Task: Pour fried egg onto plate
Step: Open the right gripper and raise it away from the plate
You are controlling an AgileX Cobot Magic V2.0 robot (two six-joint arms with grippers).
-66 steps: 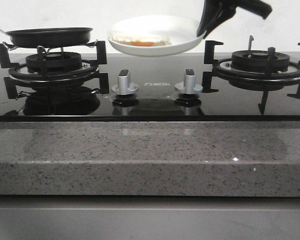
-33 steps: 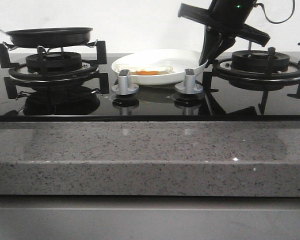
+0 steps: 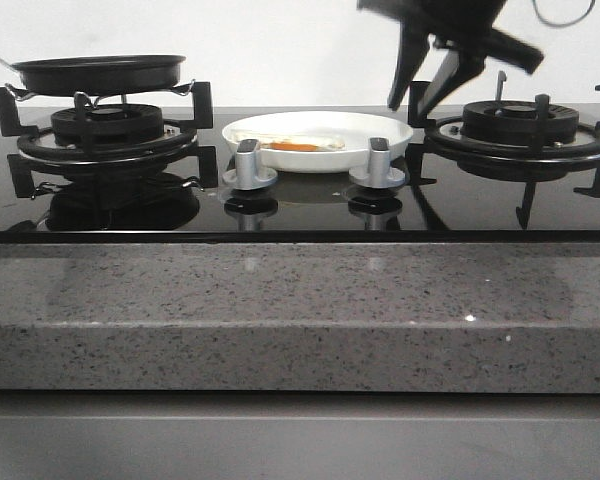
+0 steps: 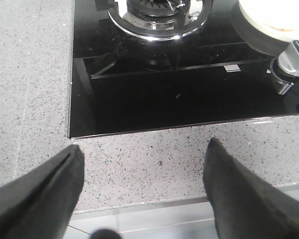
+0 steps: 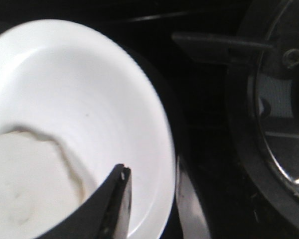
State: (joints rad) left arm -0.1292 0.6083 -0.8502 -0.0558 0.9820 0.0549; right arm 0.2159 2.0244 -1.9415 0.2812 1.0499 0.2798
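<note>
Plate (image 3: 320,139): on glass hob between burners, behind knobs. Fried egg (image 3: 298,145): on plate, left of centre. Right gripper (image 3: 425,85): released, jaws apart, just above plate's right rim; nearer arm. Left gripper (image 4: 144,189): open, over counter edge.

Black pan (image 3: 98,73) – left burner (image 3: 108,125); knobs (image 3: 248,165)

My plate (image 3: 370,127) is plain glossy white; the fried egg (image 3: 298,144) on it is pale white with an orange-red yolk. The hob glass (image 3: 300,215) is shiny black, its knobs (image 3: 248,163) silver, the counter (image 3: 300,310) speckled grey, the pan (image 3: 100,72) black.
</note>
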